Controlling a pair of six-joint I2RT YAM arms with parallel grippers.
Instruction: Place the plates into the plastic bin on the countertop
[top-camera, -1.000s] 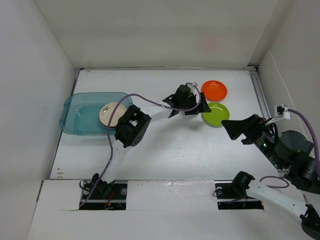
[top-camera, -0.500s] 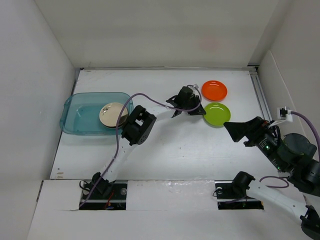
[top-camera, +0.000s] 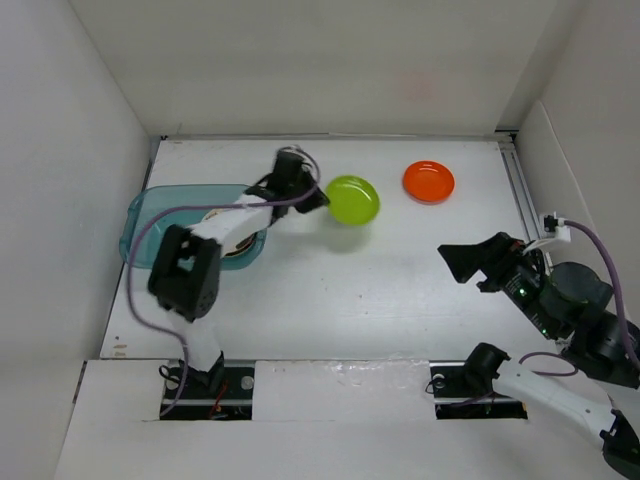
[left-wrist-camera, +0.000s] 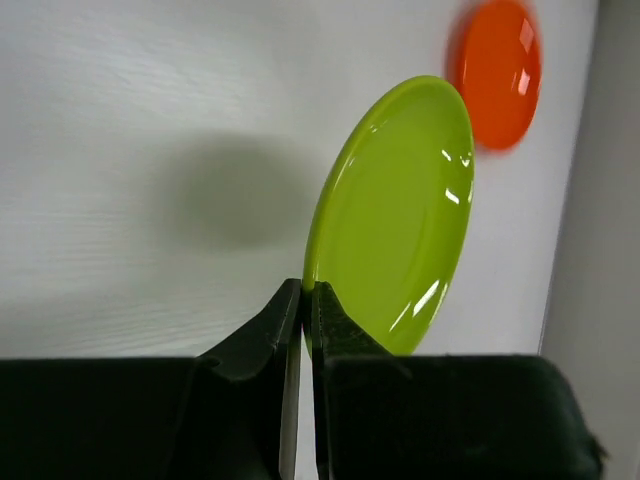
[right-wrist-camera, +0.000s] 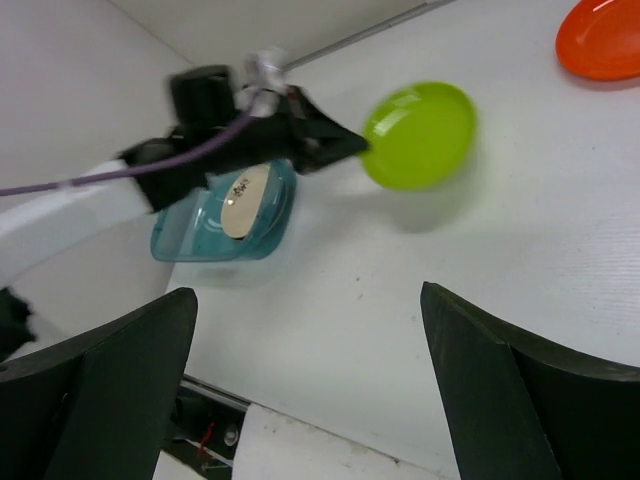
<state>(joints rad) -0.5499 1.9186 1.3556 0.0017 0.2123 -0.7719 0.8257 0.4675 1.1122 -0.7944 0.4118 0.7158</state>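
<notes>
- Pinching the rim with the left jaws clenched, held the lime green plate (top-camera: 352, 199) tilted above the table (top-camera: 400, 300), between the plastic bin (top-camera: 140, 225) and the orange plate (top-camera: 428, 181), likely for carrying binward.
- Parked the right jaws released and empty, well apart, probably to leave room.
- Counted one lime, one orange, one pale plate (right-wrist-camera: 247, 200) visible inside the single bin.

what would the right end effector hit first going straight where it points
Probably bare countertop, since the open right end effector tilts down toward it. The lime green plate, gripped by the left end effector, sits farther along that line; depth is unclear.
</notes>
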